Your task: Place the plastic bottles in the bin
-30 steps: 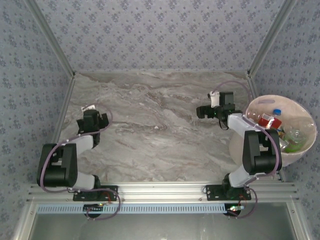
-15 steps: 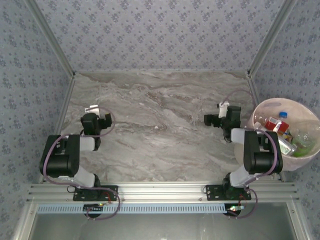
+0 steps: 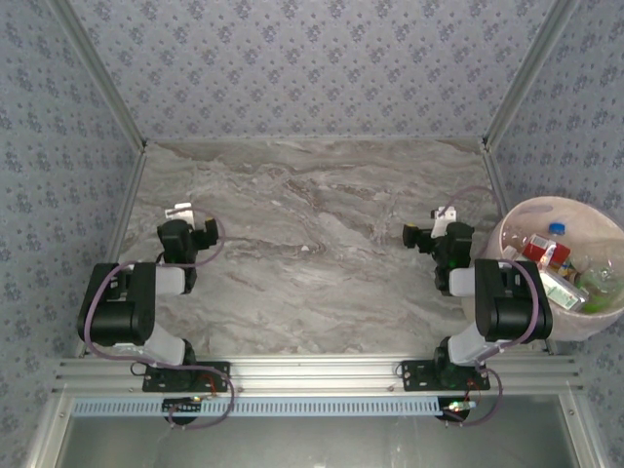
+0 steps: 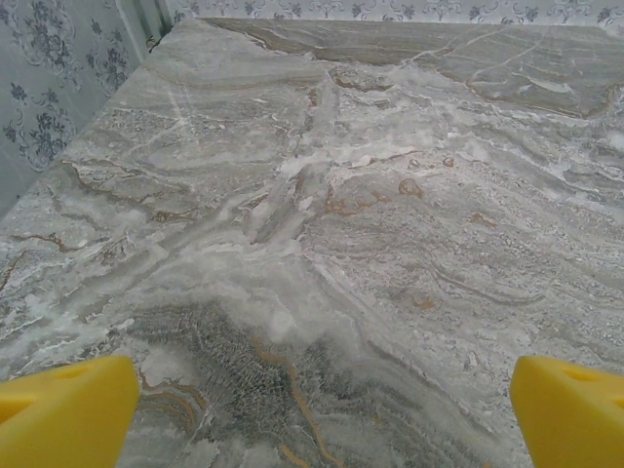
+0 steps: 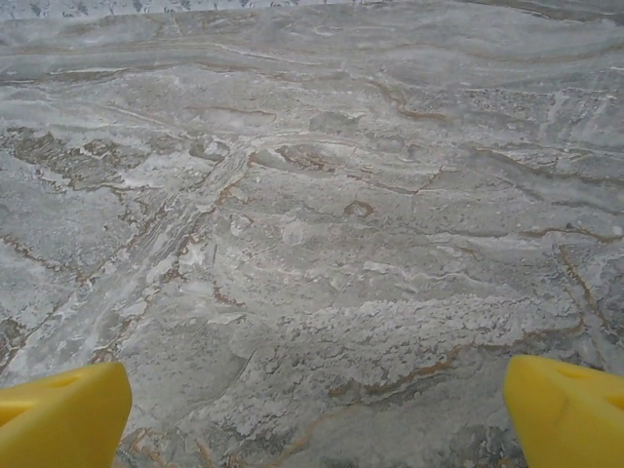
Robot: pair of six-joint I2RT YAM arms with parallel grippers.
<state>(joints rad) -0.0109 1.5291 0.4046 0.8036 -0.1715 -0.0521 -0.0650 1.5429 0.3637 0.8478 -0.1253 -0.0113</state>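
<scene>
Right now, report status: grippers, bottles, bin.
Left gripper open, empty. Right gripper open, empty. Plastic bottles in pink bin beside right arm. Marble tabletop beneath both grippers.

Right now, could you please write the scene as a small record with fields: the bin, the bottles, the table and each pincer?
bin: round pale pink bucket, upright at the table's right edge, beside the right arm
plastic bottles: several lying inside the bin, red, green and blue parts visible
table: grey marble surface
left pincer: open, holding nothing, over bare marble
right pincer: open, holding nothing, left of the bin
</scene>
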